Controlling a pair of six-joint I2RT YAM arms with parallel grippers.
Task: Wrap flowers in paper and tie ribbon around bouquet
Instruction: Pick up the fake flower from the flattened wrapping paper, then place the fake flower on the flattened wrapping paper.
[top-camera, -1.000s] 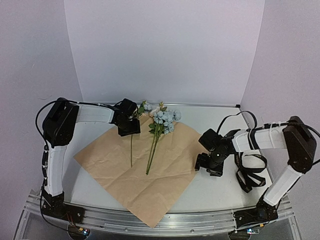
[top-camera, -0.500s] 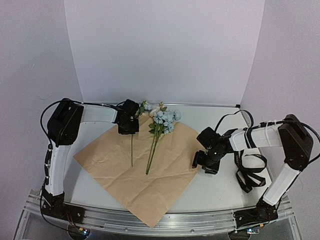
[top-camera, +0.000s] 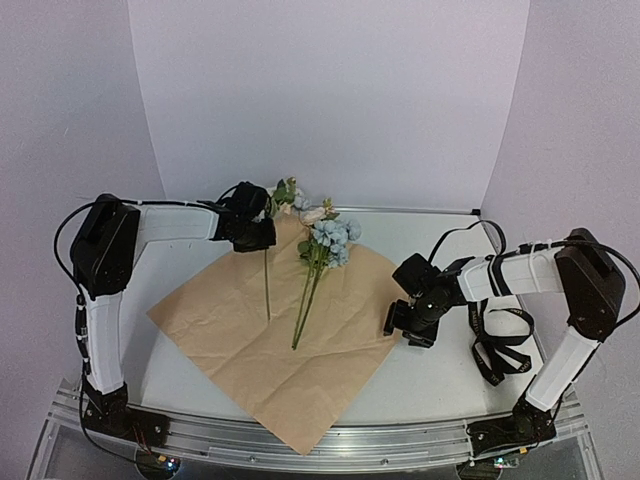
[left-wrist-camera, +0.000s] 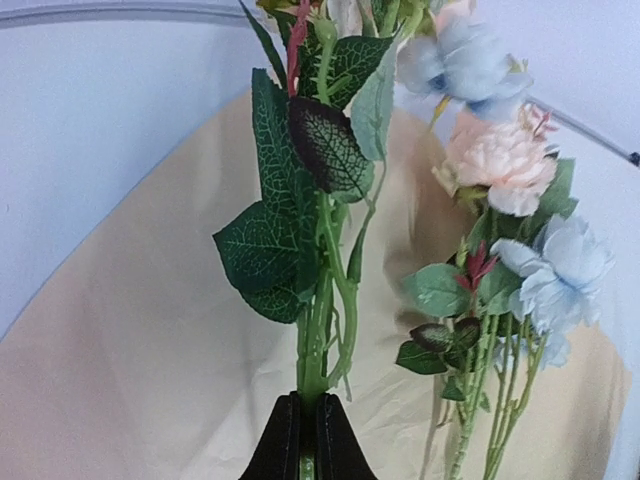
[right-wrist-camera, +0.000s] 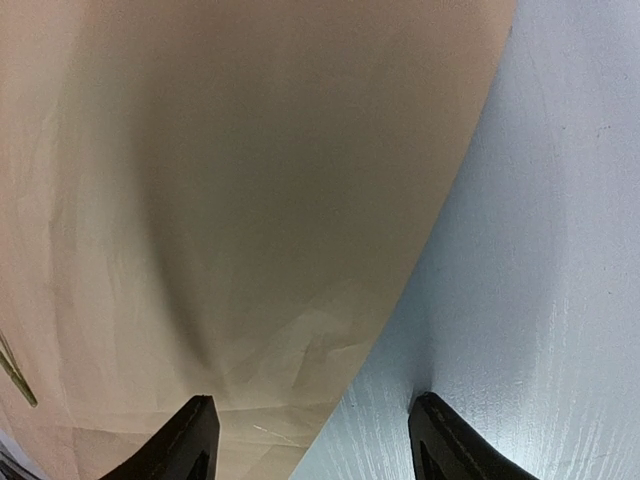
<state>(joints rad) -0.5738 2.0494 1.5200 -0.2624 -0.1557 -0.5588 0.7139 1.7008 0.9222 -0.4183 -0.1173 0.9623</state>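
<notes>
The paper (top-camera: 270, 340) lies flat on the table, tan side up. My left gripper (top-camera: 262, 238) is shut on one leafy green stem (left-wrist-camera: 318, 330) of the flowers and holds it over the paper's far corner. The other flowers (top-camera: 330, 240), pale blue and peach, lie on the paper with their stems pointing toward me. My right gripper (top-camera: 396, 326) is open at the paper's right corner, one finger (right-wrist-camera: 190, 445) over the paper (right-wrist-camera: 250, 200), the other over bare table. The black ribbon (top-camera: 500, 350) lies looped under the right arm. No wrapped bouquet is in view.
White walls close in the table at the back and both sides. A metal rail (top-camera: 400, 440) runs along the near edge between the arm bases. The paper's near corner reaches over that rail. Bare table (right-wrist-camera: 540, 250) shows right of the paper.
My left gripper shut on the single stem and lifted it back and to the left, so its bloom end rose. My right gripper shifted slightly left to the paper's corner.
</notes>
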